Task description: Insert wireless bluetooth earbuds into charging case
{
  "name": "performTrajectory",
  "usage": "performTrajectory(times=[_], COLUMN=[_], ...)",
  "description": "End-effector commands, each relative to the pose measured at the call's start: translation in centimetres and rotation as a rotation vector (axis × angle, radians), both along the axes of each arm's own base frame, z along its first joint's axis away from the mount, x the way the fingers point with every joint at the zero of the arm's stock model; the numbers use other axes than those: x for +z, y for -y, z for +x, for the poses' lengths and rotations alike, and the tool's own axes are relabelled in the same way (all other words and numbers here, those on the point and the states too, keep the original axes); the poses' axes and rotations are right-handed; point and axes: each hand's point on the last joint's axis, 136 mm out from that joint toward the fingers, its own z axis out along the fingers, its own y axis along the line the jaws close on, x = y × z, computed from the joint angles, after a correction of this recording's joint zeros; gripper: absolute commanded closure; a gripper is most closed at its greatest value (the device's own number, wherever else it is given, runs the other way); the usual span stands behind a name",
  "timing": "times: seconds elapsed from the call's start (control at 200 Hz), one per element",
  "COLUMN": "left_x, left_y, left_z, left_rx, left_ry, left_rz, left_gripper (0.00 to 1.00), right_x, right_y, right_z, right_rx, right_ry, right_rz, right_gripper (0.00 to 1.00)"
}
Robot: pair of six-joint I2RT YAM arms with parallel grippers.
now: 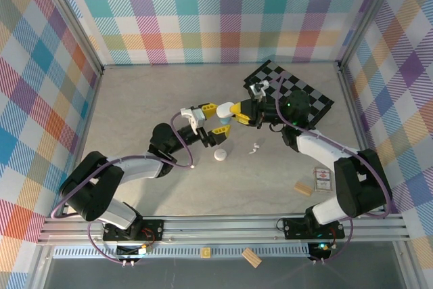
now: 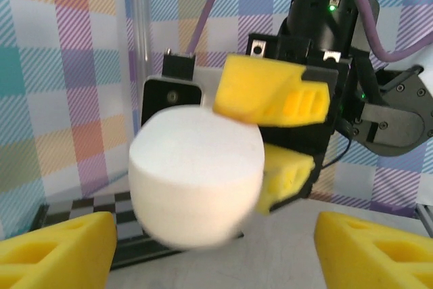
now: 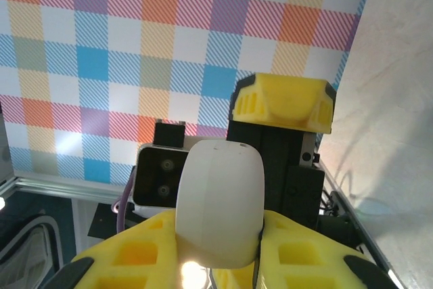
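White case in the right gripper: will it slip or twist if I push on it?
Probably slippery: the case looks smooth and rounded. The right gripper pinches just its lower part, so a push could pivot it. It seems rigid.

The top view looks steeply down from above and behind the black arm bases (image 1: 132,233) at 6 o'clock, taking in the whole beige tabletop (image 1: 135,113). Both wrist cameras sit very close, facing each other, and share the white rounded case (image 2: 196,174) mid-frame.
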Motion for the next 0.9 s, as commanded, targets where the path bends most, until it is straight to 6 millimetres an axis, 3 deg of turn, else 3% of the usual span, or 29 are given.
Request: performTrajectory(times=[0.0,0.12,0.39,0.65,0.745,0.895], left_x=[2.7,3.3,3.9,4.5,4.5,4.5], left_y=[1.0,1.6,1.9,1.7,1.7,1.8], left_z=[-1.1,-1.6,-2.0,-2.6,-2.7,-2.8], left_rx=[-0.063,-0.079,-0.106,-0.114,-0.117,-0.127], left_ry=[0.105,0.141,0.155,0.162,0.164,0.162], left_rz=[-0.042,-0.041,-0.048,-0.057,-0.058,-0.055], left_gripper=[0.30,0.31,0.50,0.57,0.66,0.70], right_x=[2.4,2.7,2.6,1.8,1.6,1.5], right_y=[0.0,-0.2,-0.2,-0.4,-0.4,-0.4], right_z=[-1.2,-1.6,-1.8,-1.4,-1.4,-1.4], right_rx=[0.005,0.014,0.017,0.014,0.013,0.012], right_ry=[0.053,0.050,0.047,0.021,0.016,0.008], right_rz=[0.064,0.068,0.058,0.044,0.039,0.031], right_gripper=[0.88,0.88,0.89,0.90,0.91,0.91])
